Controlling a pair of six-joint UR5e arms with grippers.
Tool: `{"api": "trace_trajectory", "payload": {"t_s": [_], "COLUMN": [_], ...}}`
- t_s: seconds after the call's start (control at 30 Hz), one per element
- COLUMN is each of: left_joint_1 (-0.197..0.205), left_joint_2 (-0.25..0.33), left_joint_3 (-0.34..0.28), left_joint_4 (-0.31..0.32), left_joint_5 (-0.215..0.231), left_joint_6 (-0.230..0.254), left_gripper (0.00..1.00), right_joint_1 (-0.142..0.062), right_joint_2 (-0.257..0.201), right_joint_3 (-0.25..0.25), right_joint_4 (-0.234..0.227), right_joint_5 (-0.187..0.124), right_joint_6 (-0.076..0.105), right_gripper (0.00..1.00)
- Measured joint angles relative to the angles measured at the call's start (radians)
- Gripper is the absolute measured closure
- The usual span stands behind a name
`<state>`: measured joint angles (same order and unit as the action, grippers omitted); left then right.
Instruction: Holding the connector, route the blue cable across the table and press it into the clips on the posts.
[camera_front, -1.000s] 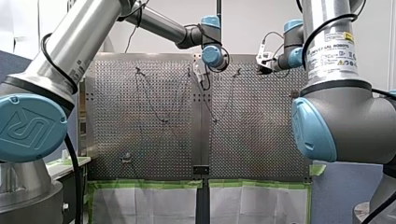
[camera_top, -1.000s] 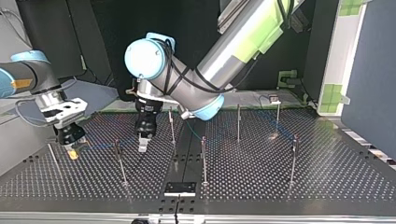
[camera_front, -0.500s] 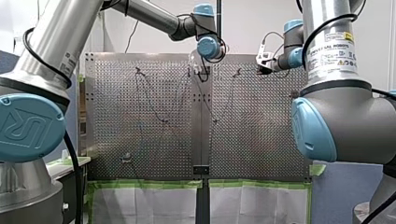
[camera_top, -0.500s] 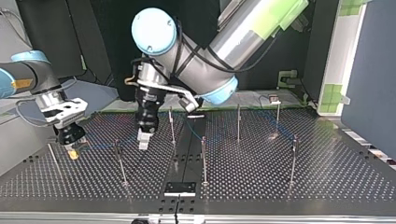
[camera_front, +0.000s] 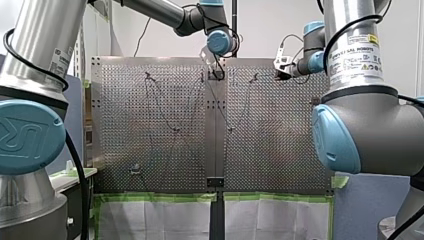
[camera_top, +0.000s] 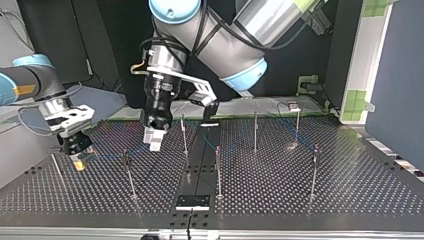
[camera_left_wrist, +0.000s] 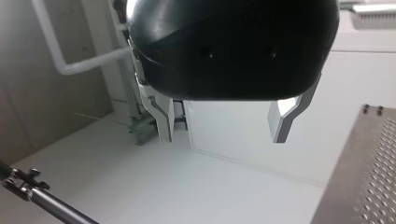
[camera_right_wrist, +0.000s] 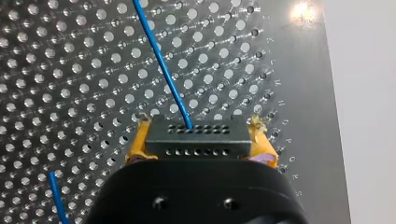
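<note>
Connector in hand: my yellow-padded right gripper (camera_right_wrist: 201, 142) clamps the black rectangular connector (camera_right_wrist: 196, 135) on the thin blue cable (camera_right_wrist: 161, 70).
My left gripper (camera_top: 153, 141) hangs with its fingers spread, upper left-centre in the top view.

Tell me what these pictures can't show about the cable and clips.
- Clips atop the thin metal posts: too small in the top view; whether any holds cable is unclear.
- Thin blue cable: cut off by the right wrist view's edge.
- Black perforated connector: its sides hidden by the yellow pads of my right gripper.
</note>
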<state>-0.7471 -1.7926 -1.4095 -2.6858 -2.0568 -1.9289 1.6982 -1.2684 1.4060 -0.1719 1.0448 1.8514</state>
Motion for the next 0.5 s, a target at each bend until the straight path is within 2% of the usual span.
{"api": "trace_trajectory", "payload": {"t_s": [0.13, 0.3, 0.5], "left_joint_1": [-0.001, -0.002, -0.002], "left_joint_2": [-0.007, -0.031, -0.034], "left_joint_3": [-0.032, -0.074, -0.123], "left_joint_4": [0.032, 0.074, 0.123], "left_joint_5": [0.011, -0.008, -0.040], "left_joint_6": [-0.028, -0.065, -0.058], "left_gripper": [0.00, 0.00, 0.00], "right_joint_1": [0.001, 0.001, 0.002], "right_joint_2": [0.000, 0.001, 0.002], "right_joint_3": [0.000, 0.000, 0.000], "right_joint_4": [0.000, 0.000, 0.000], "right_joint_5": [0.000, 0.000, 0.000], "right_joint_6": [-0.001, -0.002, -0.003], "right_gripper": [1.00, 1.00, 1.00]}}
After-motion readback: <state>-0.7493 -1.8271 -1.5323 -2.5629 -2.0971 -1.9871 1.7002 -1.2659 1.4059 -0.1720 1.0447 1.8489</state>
